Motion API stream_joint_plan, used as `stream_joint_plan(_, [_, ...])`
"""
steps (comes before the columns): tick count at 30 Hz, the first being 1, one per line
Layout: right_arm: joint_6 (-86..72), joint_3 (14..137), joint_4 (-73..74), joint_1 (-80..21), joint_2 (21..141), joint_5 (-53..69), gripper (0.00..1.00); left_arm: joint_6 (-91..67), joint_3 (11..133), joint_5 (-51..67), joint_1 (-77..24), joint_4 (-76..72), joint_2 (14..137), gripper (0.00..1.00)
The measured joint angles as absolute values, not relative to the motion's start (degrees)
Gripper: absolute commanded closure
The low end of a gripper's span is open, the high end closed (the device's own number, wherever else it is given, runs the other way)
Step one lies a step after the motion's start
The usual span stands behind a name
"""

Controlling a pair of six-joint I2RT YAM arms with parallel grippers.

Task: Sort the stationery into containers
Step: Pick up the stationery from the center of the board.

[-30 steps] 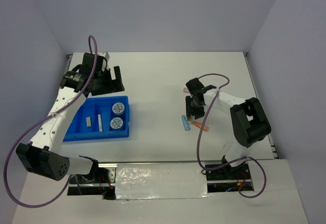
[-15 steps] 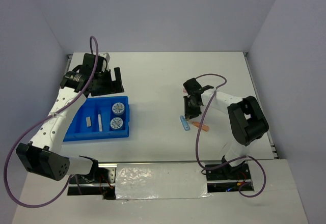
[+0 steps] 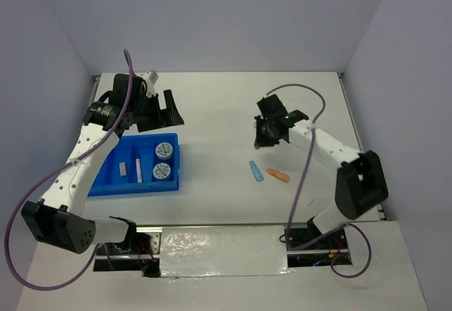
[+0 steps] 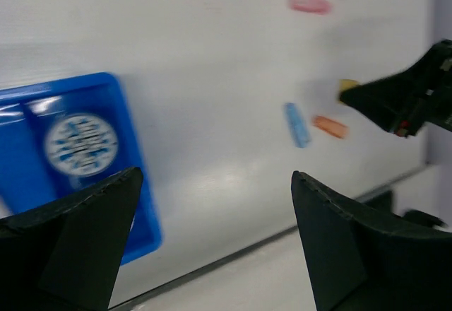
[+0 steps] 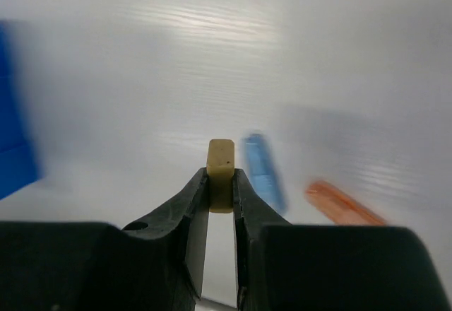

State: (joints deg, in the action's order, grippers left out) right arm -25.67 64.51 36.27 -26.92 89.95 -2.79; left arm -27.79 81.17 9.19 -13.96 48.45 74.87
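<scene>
My right gripper is shut on a small tan block, held off the table; from above that gripper hangs just beyond the blue stick and the orange stick. Both sticks lie loose on the table. A pink stick lies farther back. The blue tray sits at the left with two tape rolls and two small white pieces in it. My left gripper hovers open and empty past the tray's far right corner.
White walls close the table in on the left, back and right. The table's front edge runs just in front of the arm bases. In the left wrist view one tape roll shows inside the tray's rim.
My right gripper has shut on the tan block and lifted it back from the sticks. My left gripper has shifted slightly to the right, still open.
</scene>
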Motion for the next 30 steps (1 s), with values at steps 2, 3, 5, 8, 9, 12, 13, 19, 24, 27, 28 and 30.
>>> stream_joint_plan(2, [-25.6,67.2,34.8,-28.1,84.6,2.2,0.86,-30.6,78.0,15.9,-14.0,42.0,72.9,0.01])
stream_joint_plan(3, [-25.9,67.8,32.7,-28.8,81.9,5.6,0.86,-32.7,75.9,19.7,-14.0,38.3,71.5,0.01])
stream_joint_plan(5, [-26.9,68.5,29.1,-30.4,77.6,11.3,0.85,-36.3,73.3,24.5,-14.0,32.9,69.3,0.01])
stream_joint_plan(8, [-29.0,70.6,25.2,-34.0,76.9,16.7,0.84,-39.5,74.5,25.0,-14.2,29.6,66.6,0.01])
stream_joint_plan(9, [-29.7,71.6,23.9,-35.2,78.3,18.0,0.84,-39.8,76.0,23.2,-14.2,30.3,66.1,0.01])
stream_joint_plan(12, [-33.9,73.3,16.4,-38.7,84.6,23.0,0.82,-41.2,83.8,17.1,-13.8,33.1,65.3,0.01])
stream_joint_plan(13, [-36.0,72.7,13.2,-39.6,86.5,24.8,0.82,-41.2,85.5,16.7,-13.4,33.5,64.9,0.01])
stream_joint_plan(19, [-49.5,68.1,-10.5,-41.5,90.4,38.5,0.82,-43.8,83.0,25.1,-12.6,29.8,62.8,0.07])
stream_joint_plan(24, [-57.4,67.9,-28.7,-41.4,90.3,47.0,0.82,-45.7,75.4,34.3,-13.1,25.7,62.7,0.15])
stream_joint_plan(27, [-59.2,67.8,-33.8,-41.3,90.0,50.0,0.82,-47.2,72.8,38.5,-13.6,23.0,62.0,0.25])
stream_joint_plan(28, [-59.4,67.8,-34.4,-41.2,89.8,50.7,0.82,-47.2,72.7,39.2,-13.8,22.5,61.7,0.26])
stream_joint_plan(30, [-59.4,67.7,-35.0,-41.0,89.4,51.7,0.82,-47.2,72.7,40.5,-14.0,21.4,61.0,0.27])
